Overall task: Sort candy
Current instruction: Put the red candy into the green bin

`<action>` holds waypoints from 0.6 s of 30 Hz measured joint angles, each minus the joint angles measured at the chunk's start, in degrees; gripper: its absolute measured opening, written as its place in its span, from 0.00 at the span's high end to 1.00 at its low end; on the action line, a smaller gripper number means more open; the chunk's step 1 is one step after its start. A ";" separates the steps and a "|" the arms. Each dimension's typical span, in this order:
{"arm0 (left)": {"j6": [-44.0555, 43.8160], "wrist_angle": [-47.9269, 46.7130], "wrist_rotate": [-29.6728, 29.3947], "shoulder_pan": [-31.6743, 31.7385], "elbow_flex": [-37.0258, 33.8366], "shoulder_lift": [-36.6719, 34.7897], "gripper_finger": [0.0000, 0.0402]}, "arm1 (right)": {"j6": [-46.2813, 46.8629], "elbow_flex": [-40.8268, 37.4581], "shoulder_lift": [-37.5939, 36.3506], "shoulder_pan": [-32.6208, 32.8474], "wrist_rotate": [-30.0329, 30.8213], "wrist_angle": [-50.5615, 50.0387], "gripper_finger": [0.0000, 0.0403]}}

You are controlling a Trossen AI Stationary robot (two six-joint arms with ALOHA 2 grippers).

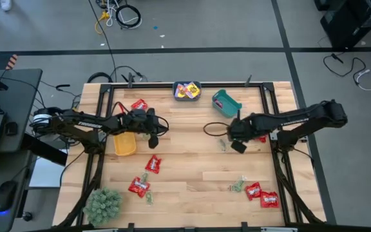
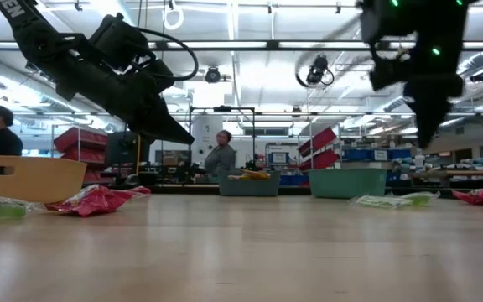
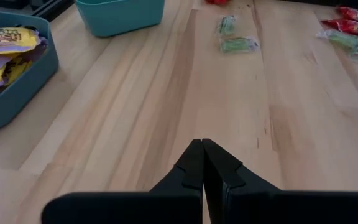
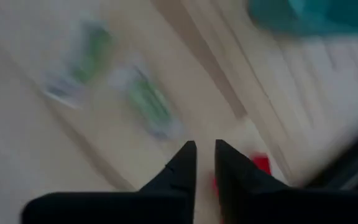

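Observation:
My left gripper (image 1: 156,132) hangs above the table beside the yellow bin (image 1: 124,143), shut and empty; its closed fingertips show in the left wrist view (image 3: 202,149). My right gripper (image 1: 237,145) hovers over the table's right half, its fingers (image 4: 205,149) a narrow gap apart with nothing between them. It stands near pale green pieces (image 4: 148,102) and a red packet (image 4: 260,165). Red packets lie flat on the wood (image 1: 153,163), (image 1: 139,187), (image 1: 261,194), (image 1: 139,104). More green pieces lie on the table (image 1: 237,185). Yellow packets (image 1: 187,90) lie in the blue-grey bin.
A teal bin (image 1: 226,103) stands at the far right-centre and a blue-grey bin (image 3: 17,81) at the far edge. A green fuzzy plant ball (image 1: 103,205) sits at the near left corner. Black frame rails run along the table's sides. People stand in the room beyond.

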 joint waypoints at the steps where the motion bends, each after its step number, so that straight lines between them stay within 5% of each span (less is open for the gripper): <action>1: -0.04 0.00 0.00 -0.20 0.00 0.02 1.00 | 0.07 -1.74 -0.55 -0.39 0.11 -0.37 0.85; 11: -0.37 -0.13 0.00 -0.62 0.00 0.00 1.00 | -1.72 -11.75 -1.34 -12.13 0.10 -0.51 0.48; 18: -0.16 -0.97 0.00 -0.62 0.00 0.01 1.00 | -4.27 -11.62 1.45 -19.71 -4.99 2.45 0.38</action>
